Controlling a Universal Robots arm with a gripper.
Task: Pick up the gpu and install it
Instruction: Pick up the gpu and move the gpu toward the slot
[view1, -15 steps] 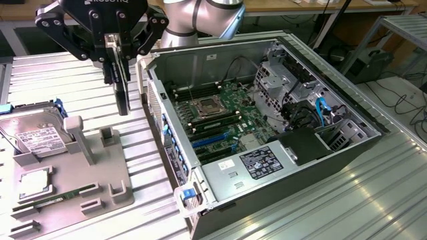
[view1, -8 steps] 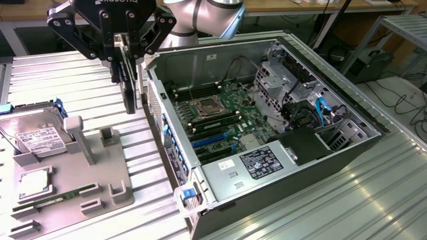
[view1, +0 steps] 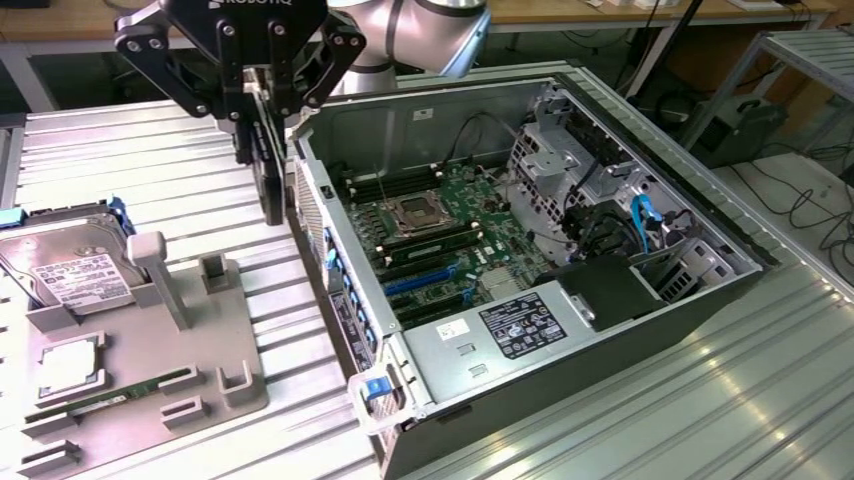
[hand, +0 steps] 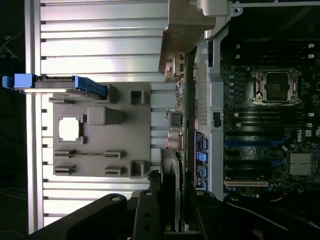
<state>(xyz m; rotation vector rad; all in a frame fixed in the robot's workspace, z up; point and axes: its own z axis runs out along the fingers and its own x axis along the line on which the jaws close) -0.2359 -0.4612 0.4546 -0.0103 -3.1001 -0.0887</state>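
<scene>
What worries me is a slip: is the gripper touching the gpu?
Touching. The exterior view shows the gripper clamped on the gpu, which hangs below it.

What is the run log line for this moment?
gripper: shut on gpu | gpu: in air, vertical | place: beside open computer case, outside it | install: not done

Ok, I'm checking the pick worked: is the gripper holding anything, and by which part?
Yes: the gripper grips the gpu by its upper edge; the card hangs upright outside the computer case.
</scene>
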